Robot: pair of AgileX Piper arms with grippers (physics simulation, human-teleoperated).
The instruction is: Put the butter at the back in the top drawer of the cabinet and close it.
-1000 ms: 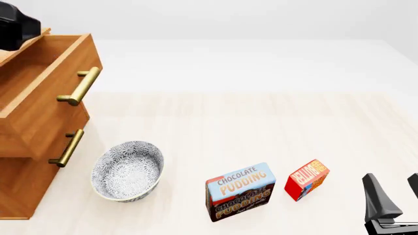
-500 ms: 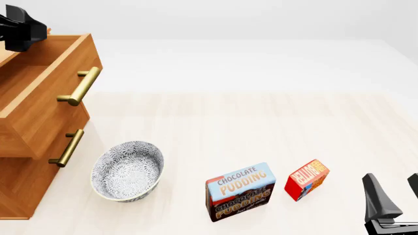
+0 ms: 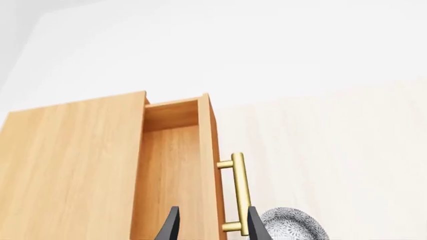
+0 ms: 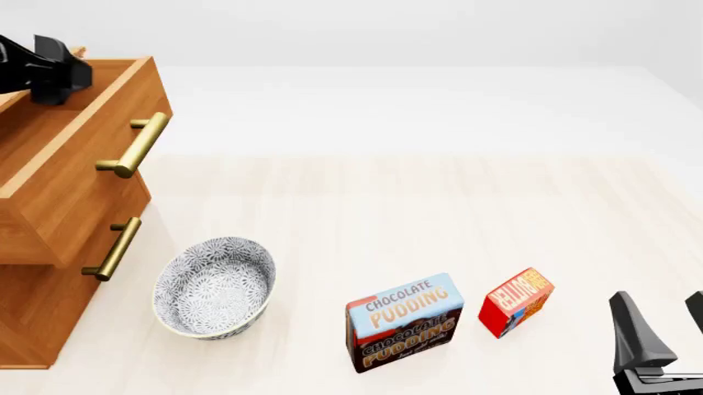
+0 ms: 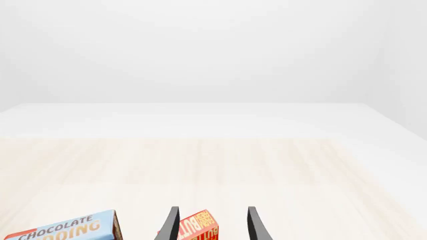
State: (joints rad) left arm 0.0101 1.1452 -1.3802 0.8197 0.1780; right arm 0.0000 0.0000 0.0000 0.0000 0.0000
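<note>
The butter [image 4: 516, 301], a small red and orange box, stands on the table at the front right, beside the pudding box. My right gripper [image 4: 664, 325] is open, low at the front right corner, to the right of the butter and apart from it. In the right wrist view the butter [image 5: 199, 229] shows ahead between the open fingers [image 5: 255, 225]. The cabinet [image 4: 44, 296] stands at the left with its top drawer [image 4: 77, 164] pulled out. My left gripper [image 4: 61, 70] hovers open above the drawer's back part. The left wrist view looks down into the empty top drawer [image 3: 173, 165] and at its handle [image 3: 239, 192].
A patterned bowl [image 4: 214, 286] sits in front of the cabinet. The blue and brown chocolate pudding box [image 4: 403, 321] stands just left of the butter. The lower drawer's handle [image 4: 114, 247] sticks out below the open one. Bare light wood table [image 4: 417, 214] lies beyond.
My left gripper has shifted to the right from the top left corner to above the open drawer. The right gripper, butter, pudding box and bowl have not moved.
</note>
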